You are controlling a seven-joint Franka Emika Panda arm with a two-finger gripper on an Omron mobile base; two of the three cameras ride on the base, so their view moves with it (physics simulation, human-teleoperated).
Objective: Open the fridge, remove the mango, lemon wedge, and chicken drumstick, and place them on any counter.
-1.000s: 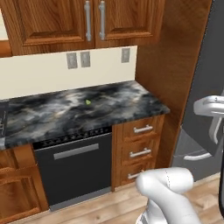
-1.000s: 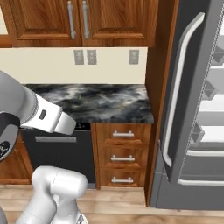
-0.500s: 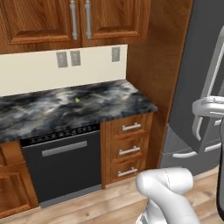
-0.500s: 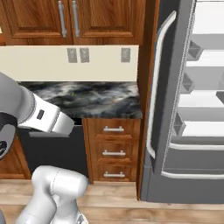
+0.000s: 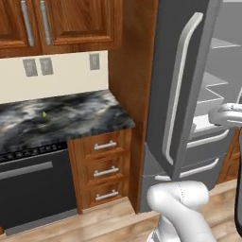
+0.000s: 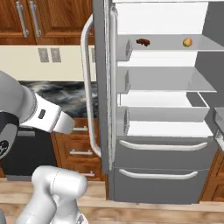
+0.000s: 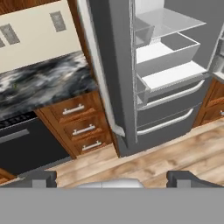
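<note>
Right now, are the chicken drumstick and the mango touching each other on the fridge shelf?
Apart. The right base view shows the chicken drumstick toward the shelf's left and the mango toward its right, with bare shelf between.

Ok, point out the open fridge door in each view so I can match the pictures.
Left base view: the open fridge door stands right of centre, its outer face and white handle toward the camera.
Right base view: the door is seen edge-on, left of the white shelves.
Hand view: the door runs down from the top middle.
Shared landmark: the counter, left of the door in all three.
</note>
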